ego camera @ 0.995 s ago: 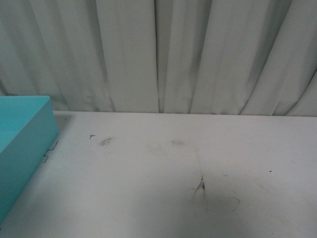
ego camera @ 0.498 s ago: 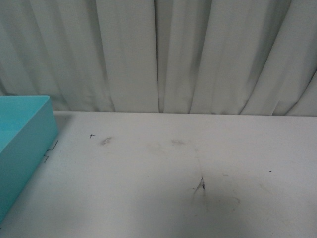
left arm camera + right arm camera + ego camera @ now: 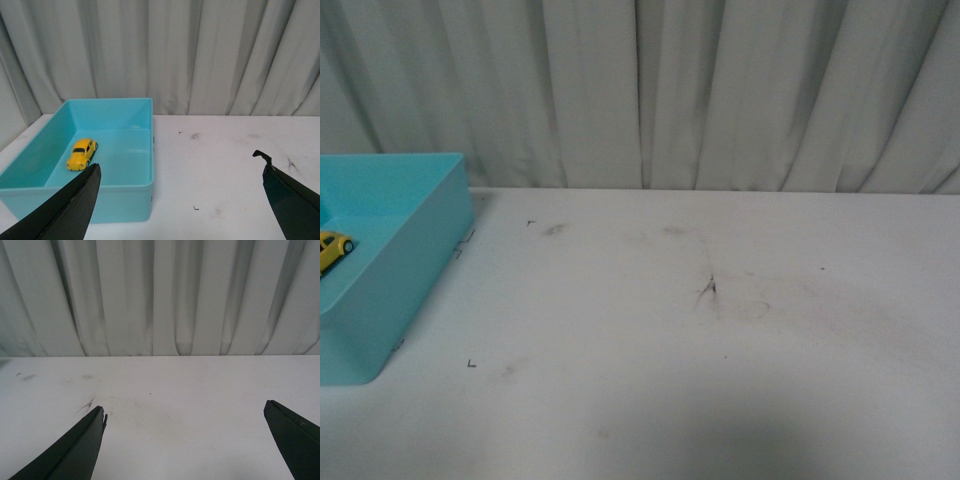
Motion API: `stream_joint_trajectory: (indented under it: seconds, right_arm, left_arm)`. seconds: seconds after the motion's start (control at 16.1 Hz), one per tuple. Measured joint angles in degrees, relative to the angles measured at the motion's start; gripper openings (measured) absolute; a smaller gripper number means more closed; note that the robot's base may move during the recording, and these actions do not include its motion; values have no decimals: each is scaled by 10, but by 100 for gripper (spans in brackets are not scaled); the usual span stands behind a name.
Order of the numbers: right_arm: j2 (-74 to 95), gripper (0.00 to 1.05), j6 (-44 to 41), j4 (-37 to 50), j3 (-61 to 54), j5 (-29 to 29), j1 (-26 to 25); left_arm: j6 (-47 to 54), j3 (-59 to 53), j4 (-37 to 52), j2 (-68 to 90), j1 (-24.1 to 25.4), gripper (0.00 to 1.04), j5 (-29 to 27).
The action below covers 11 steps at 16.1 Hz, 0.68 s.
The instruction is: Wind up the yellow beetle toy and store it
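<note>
Already the yellow beetle toy [image 3: 82,153] sits on its wheels on the floor of the turquoise bin [image 3: 125,192], toward the bin's far side and clear of its walls. In the front view only its rear shows, the yellow beetle toy [image 3: 332,247] peeking at the picture's left border inside the bin [image 3: 425,265]. The bin stands at the left edge of the white worktop [image 3: 720,360], close to the grey curtain [image 3: 650,90] along the far edge.

The left gripper [image 3: 180,200] hangs on the near side of the bin with its fingers [image 3: 75,205] spread wide and nothing between them. The right gripper [image 3: 185,440] is likewise open and empty over bare worktop toward the right side, well apart from the bin.

Judging from how things lie, the storing step looks done: the toy is in the bin and neither arm holds it. Whether it was wound cannot be told. What remains seems only to draw both arms clear without nudging the bin.
</note>
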Motion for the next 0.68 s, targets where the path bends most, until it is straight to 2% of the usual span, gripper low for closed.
stream_joint_trajectory:
  seconds: [0.68]
  right_arm:
    - [0,98,0,-1,0,0,0]
  left_arm:
    - [0,0,-1,0,0,98,0]
